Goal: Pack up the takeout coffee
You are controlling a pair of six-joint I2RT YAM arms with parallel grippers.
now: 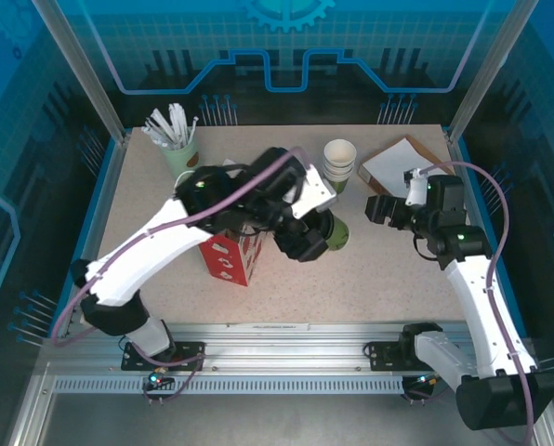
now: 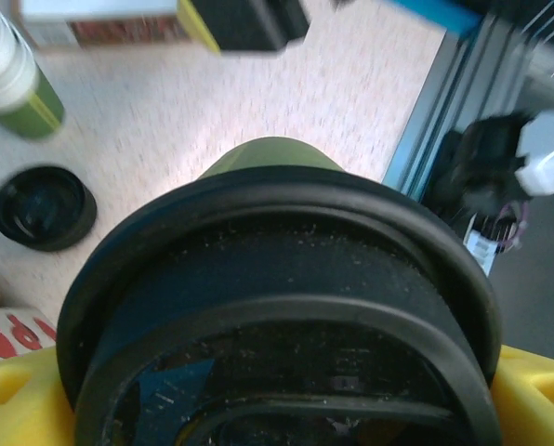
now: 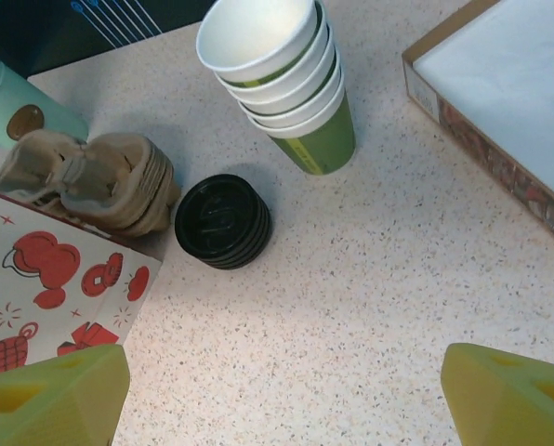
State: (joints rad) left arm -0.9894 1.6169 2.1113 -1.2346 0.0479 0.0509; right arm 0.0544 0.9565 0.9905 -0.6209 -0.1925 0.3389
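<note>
Behind the takeout coffee (image 1: 336, 232), near the middle of the worktop (image 1: 398, 279), stands a stack of lidless cups (image 3: 296, 102). A pile of black lids (image 3: 223, 221) lies just beside the stack, and cardboard carriers (image 3: 91, 181) rest against a red-and-white printed bag (image 3: 45, 307). A flat box (image 3: 500, 102) lies to the right. The coffee has an olive-green body under a dust-flecked black lid (image 2: 277, 279). It lies between the 2 yellow fingers (image 2: 17, 400) of the left hand (image 2: 277, 413); they clench it. The right hand (image 3: 282, 400) hangs released, holding nothing.
</note>
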